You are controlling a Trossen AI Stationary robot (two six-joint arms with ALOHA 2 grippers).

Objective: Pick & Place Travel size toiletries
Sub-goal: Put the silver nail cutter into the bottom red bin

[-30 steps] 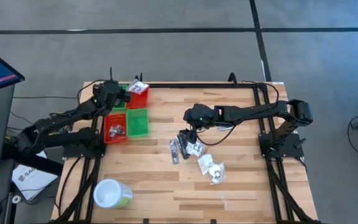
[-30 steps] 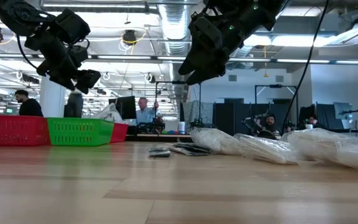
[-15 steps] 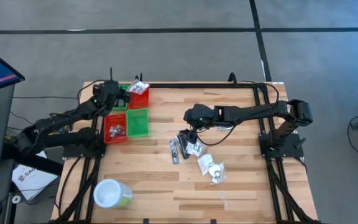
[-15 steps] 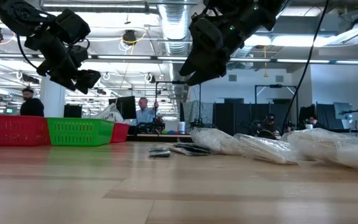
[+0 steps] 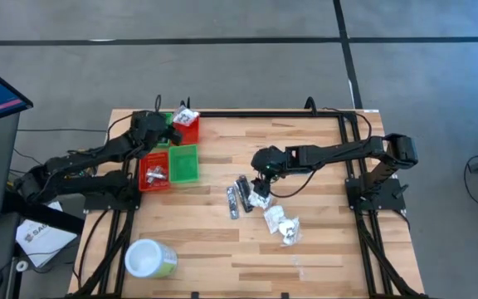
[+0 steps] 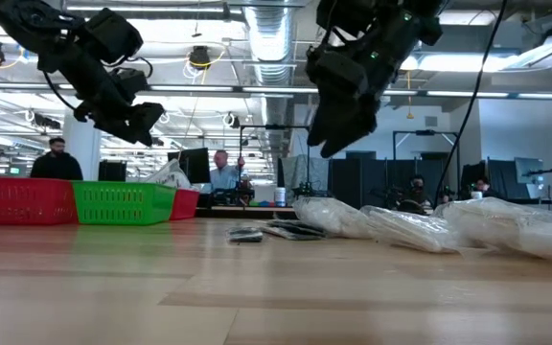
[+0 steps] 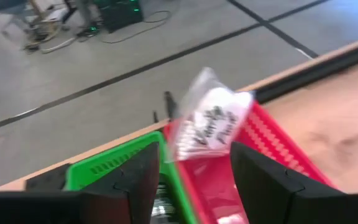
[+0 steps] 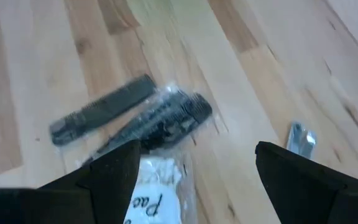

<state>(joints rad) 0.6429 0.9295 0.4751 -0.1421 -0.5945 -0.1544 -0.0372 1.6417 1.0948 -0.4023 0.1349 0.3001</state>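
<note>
Right gripper (image 5: 263, 172) above packets (image 5: 260, 198).

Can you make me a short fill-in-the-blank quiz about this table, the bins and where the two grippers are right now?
1. The right gripper hovers with its fingers ____ above the loose toiletries.
2. The left gripper is over the cluster of red and ____ bins.
3. The white-lidded tub stands near the table's front-____ corner in the high view.

Missing words: open; green; left
</note>
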